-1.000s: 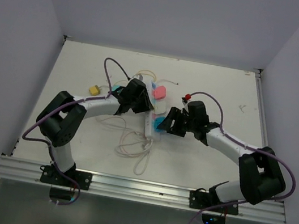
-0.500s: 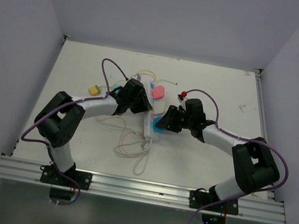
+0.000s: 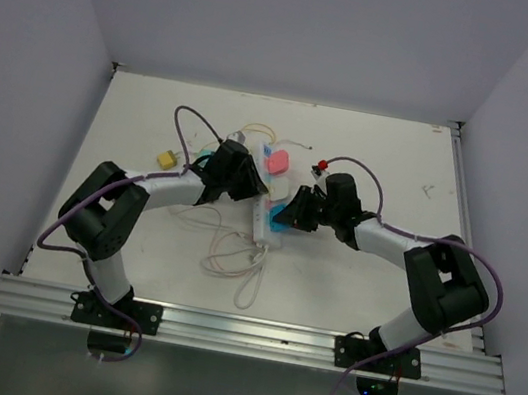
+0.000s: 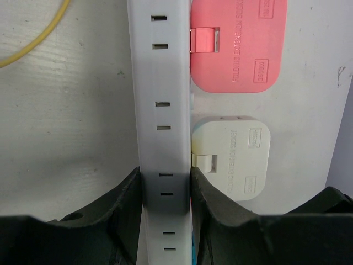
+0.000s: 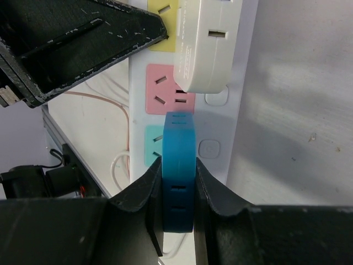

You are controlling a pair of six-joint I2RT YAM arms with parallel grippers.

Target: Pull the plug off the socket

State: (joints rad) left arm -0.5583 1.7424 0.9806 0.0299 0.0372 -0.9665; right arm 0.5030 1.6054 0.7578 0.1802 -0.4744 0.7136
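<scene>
Setting: a pale surface with walls on three sides; two black-and-white arms reach in from its near edge.
Socket: a long white rectangular power strip with pastel outlet faces lies mid-surface between the arms. Its thin white cord loops towards the near edge.
Left pincer: clamped across the strip's narrow white body, one black finger on each side.
Right pincer: closed tight on a flat blue plastic plug, which stands over the teal outlet face. Its pins are hidden.
Other plugs: a pink rectangular folding plug and a cream rounded plug sit side by side on the strip, just ahead of the left pincer.
Elsewhere: a small yellow block lies beyond the left arm, well apart from the strip.
</scene>
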